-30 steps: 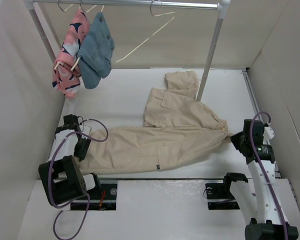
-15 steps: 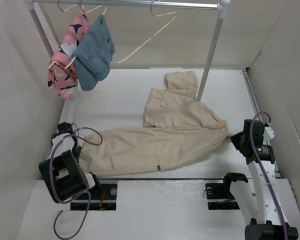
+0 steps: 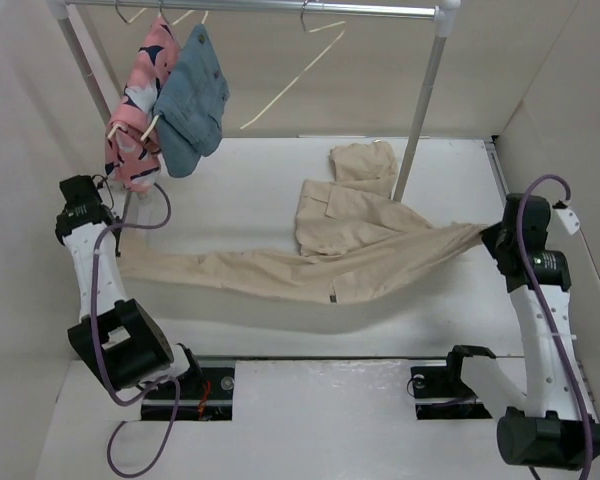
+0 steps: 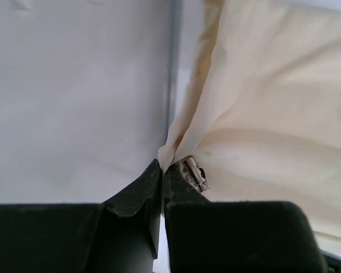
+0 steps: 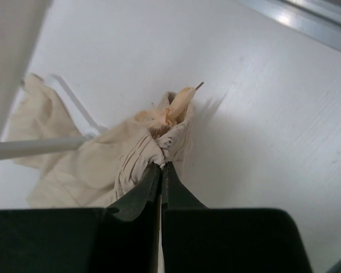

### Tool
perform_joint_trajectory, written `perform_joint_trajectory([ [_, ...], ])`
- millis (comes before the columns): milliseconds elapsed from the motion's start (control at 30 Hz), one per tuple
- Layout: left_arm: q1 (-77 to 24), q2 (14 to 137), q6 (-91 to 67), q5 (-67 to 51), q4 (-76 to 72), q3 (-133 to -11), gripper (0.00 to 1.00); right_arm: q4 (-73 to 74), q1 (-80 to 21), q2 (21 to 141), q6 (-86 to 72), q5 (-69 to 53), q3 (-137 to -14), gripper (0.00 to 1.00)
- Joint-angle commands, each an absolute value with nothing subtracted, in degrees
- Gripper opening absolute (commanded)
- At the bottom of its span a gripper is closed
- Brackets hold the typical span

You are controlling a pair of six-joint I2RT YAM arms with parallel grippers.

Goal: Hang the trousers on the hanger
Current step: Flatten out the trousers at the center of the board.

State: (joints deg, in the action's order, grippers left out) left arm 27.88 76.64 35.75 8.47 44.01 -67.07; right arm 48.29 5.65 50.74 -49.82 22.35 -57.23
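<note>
The beige trousers [image 3: 370, 250] hang stretched between my two grippers, with the middle sagging toward the table and the other leg still lying on it. My left gripper [image 3: 113, 248] is shut on the hem end of a leg at the left; in the left wrist view its tips [image 4: 162, 165] pinch a fold of the cloth [image 4: 261, 114]. At the right, my right gripper [image 3: 488, 232] is shut on bunched fabric, seen in the right wrist view [image 5: 161, 165] gripping the gathered trousers [image 5: 102, 165]. The bare cream hanger [image 3: 290, 85] hangs tilted from the rail at the back.
A pink patterned garment [image 3: 135, 100] and a blue-grey garment [image 3: 192, 100] hang at the left of the rail [image 3: 280, 7]. The rack's right pole [image 3: 420, 110] stands just behind the trousers; its left pole [image 3: 90, 70] is close to my left arm. Walls enclose both sides.
My left gripper has shut on the trouser leg end and risen up and left. The right arm has also risen. The trousers went from lying flat to being pulled taut between them.
</note>
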Motion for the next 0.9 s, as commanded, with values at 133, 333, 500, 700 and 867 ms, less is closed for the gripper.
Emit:
perform_joint_trajectory([
  [133, 33.6, 76.4, 38.4, 12.3, 45.0, -60.8, 0.0, 50.2, 6.7, 45.4, -50.9, 30.8, -57.1, 0.0],
  [333, 38.9, 78.6, 41.0, 15.8, 38.1, -49.2, 0.0, 55.5, 6.7, 40.7, -61.2, 34.9, -48.3, 0.0],
  [500, 39.6, 81.3, 41.0, 17.4, 35.8, -48.4, 0.33, 58.9, 6.7, 40.7, -66.3, 39.1, -47.4, 0.66],
  [700, 39.6, 79.7, 43.5, 14.3, 37.6, -50.5, 0.5, 60.6, 6.7, 42.4, -67.0, 43.7, -51.2, 1.0],
  [867, 33.7, 73.2, 49.7, 6.2, 43.2, -49.8, 0.5, 47.7, 6.7, 42.4, -49.7, 37.8, -51.7, 1.0],
])
